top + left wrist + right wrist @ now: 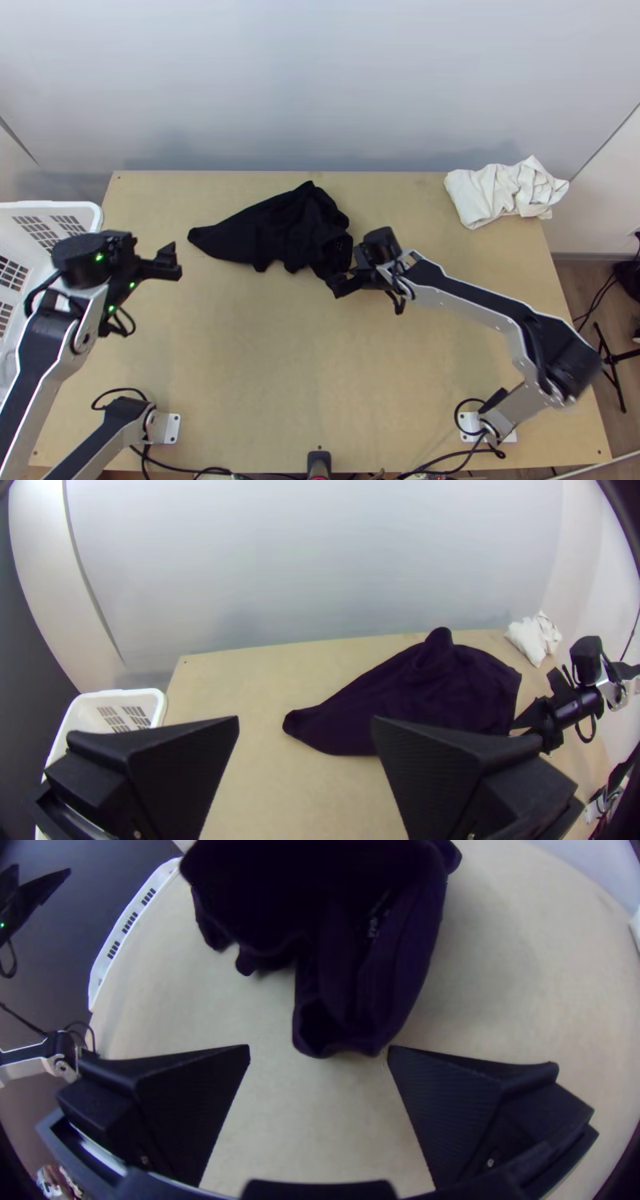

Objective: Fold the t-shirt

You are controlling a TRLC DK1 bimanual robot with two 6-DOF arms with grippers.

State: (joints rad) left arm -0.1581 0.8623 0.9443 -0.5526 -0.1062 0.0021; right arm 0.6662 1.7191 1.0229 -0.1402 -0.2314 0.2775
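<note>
Black t-shirt (280,228), one, unfolded: bunched on the far half of the table (240,360), long axis running roughly left to right, a tapered end at left, a peak towards the far edge, the bulkier part at right. Right gripper (319,1048), one: fingers wide apart, nothing gripped, set at the shirt's near right corner; whether it touches the fabric is hard to tell. Left gripper (306,718), one: likewise wide open and unladen, beyond the tapered end and well apart from it. Governing relation: the right gripper is much the nearer, with the loose, open-mouthed edge just ahead of its fingertips. Next move, by judgement: pinch that edge and spread the shirt before any fold; a shallow grip could slip. Also present: white cloth (500,192), crumpled, far right; white basket (48,210), left.
</note>
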